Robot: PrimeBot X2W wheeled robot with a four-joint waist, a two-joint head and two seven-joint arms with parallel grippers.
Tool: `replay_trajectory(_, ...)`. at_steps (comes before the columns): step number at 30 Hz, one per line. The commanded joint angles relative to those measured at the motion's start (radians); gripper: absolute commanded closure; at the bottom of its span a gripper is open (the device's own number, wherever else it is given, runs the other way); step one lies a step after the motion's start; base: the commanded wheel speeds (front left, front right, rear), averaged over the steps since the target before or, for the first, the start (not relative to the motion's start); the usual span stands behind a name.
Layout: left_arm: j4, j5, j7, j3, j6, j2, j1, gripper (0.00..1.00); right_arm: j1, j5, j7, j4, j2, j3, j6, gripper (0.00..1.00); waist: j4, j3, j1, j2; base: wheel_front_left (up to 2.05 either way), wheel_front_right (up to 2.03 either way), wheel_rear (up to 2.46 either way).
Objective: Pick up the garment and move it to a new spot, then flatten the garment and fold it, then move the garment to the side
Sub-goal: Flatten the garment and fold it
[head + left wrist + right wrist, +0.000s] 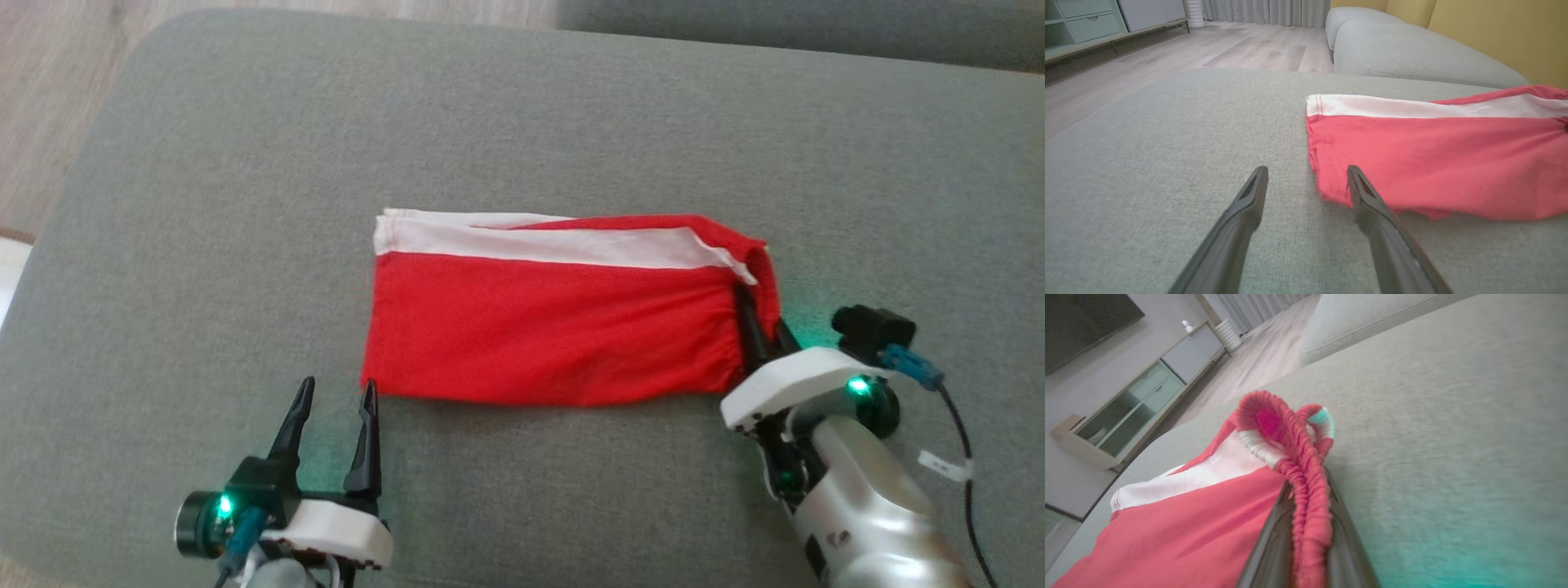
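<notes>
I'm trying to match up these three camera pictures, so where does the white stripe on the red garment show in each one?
Head view: the white stripe runs along the far edge of the garment, mid-picture.
Left wrist view: white stripe at upper right, reaching the right edge.
Right wrist view: left of centre, slanting up to the gathered waistband.
Shared landmark: the stripe's stitched end.

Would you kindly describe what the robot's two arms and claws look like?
The left claw and right claw each have two long, tapering black fingers on a white plate, with a green light. The right forearm is glossy silver, trailed by a black cable bearing a white tag.
</notes>
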Motion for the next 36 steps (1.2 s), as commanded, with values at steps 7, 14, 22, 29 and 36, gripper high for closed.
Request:
replay_trajectory(7, -0.02, -0.006, -0.01, 0.039, -0.003, 0.003, -0.002, 0.0, 0.08, -0.058, 0.001, -0.033, -0.069, -0.153, -0.001, 1.0, -0.063, -0.065, -0.0001, 0.0, 0.0, 0.0, 0.0)
replay_trajectory(14, -0.005, -0.025, -0.01, -0.019, -0.024, 0.003, 0.031, 0.0, 0.104, 0.087, 0.034, -0.114, -0.067, -0.123, -0.001, 1.0, -0.101, -0.11, -0.0001, 0.0, 0.0, 0.0, 0.0)
replay_trajectory(22, -0.003, -0.046, -0.01, -0.087, -0.016, 0.003, 0.045, 0.0, 0.126, 0.326, 0.119, -0.336, -0.032, 0.063, -0.001, 1.0, -0.063, -0.123, -0.0001, 0.0, 0.0, 0.0, 0.0)
replay_trajectory(29, -0.014, -0.026, -0.01, -0.116, -0.019, 0.003, 0.013, 0.0, 0.059, 0.365, 0.105, -0.307, -0.008, 0.209, -0.001, 1.0, 0.048, -0.11, -0.0001, 0.0, 0.0, 0.0, 0.0)
replay_trajectory(36, -0.007, -0.017, -0.01, -0.106, -0.025, 0.003, -0.003, 0.0, -0.019, 0.459, 0.041, -0.207, -0.002, 0.309, -0.001, 0.0, 0.098, -0.109, -0.0001, 0.0, 0.0, 0.0, 0.0)
